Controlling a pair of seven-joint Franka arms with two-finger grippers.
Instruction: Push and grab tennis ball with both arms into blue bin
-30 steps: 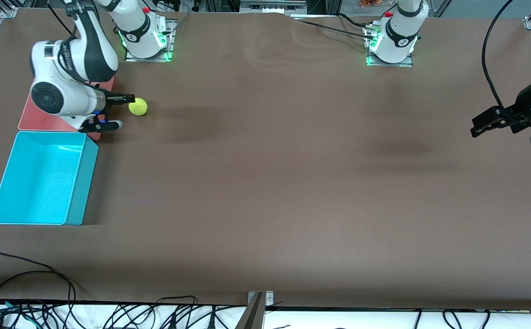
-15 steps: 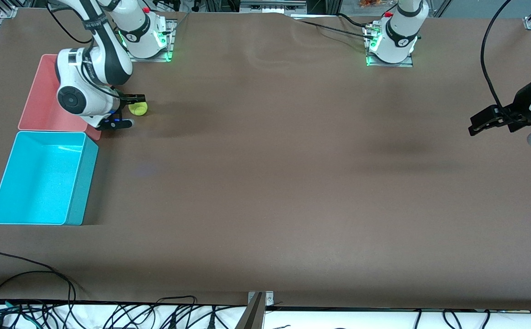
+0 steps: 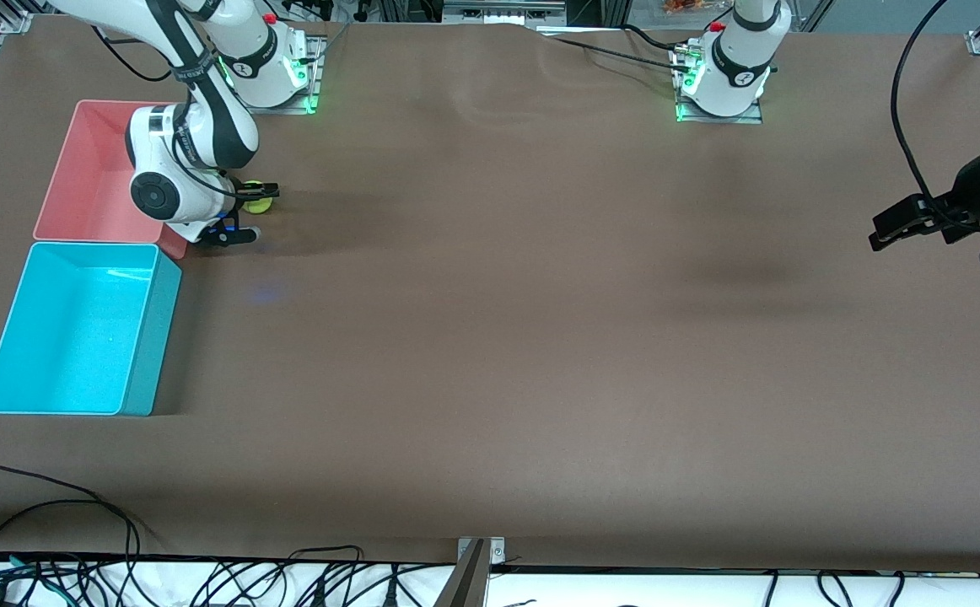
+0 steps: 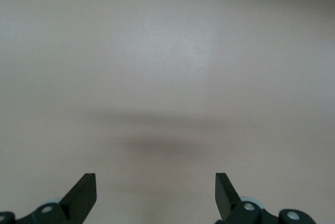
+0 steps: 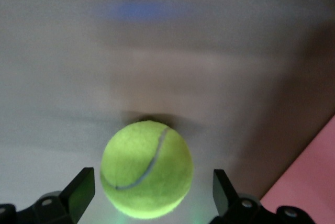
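Brown table [image 3: 490, 337], right gripper [image 3: 247, 211] half-hiding tennis ball [image 3: 259, 202]

No readable text, labels, brands, numbers or signs in any view

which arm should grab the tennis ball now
Right. The right claw is open with the tennis ball between its fingers, beside the pink bin. The left claw waits open at the left arm's end.

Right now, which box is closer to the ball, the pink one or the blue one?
The pink bin. The ball sits beside it, between the right gripper's open fingers. The blue bin lies nearer the front camera.
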